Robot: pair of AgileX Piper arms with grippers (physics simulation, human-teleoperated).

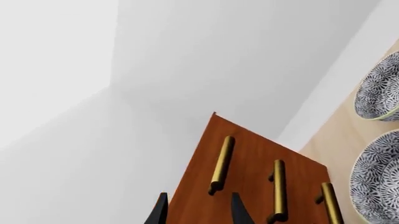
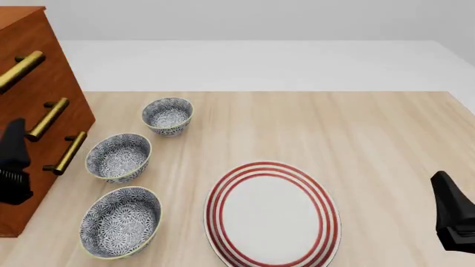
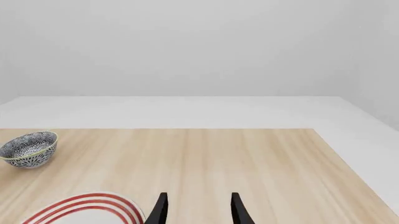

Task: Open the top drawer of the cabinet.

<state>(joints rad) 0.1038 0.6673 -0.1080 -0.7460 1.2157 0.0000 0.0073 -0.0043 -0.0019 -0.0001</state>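
- The left gripper [image 1: 198, 209] has its two dark fingers spread apart with nothing between them; it hangs in front of the cabinet [image 2: 41, 89], pointed at its drawer fronts.
- The right gripper [image 3: 198, 209] also shows two parted, empty fingers, low at the near right over the table [image 2: 356, 144].
- The cabinet stands at the far left edge of the table, with three brass bar handles stacked on its front.
- The top drawer [image 2: 21, 39] sits flush with the cabinet front, its handle [image 2: 18, 70] highest of the three.
- Three patterned bowls run in a line just right of the cabinet: the far bowl [image 2: 168, 115], middle bowl [image 2: 119, 157], near bowl [image 2: 121, 221].
- One red-ringed plate [image 2: 272, 214] lies near the table's middle, at the near edge.
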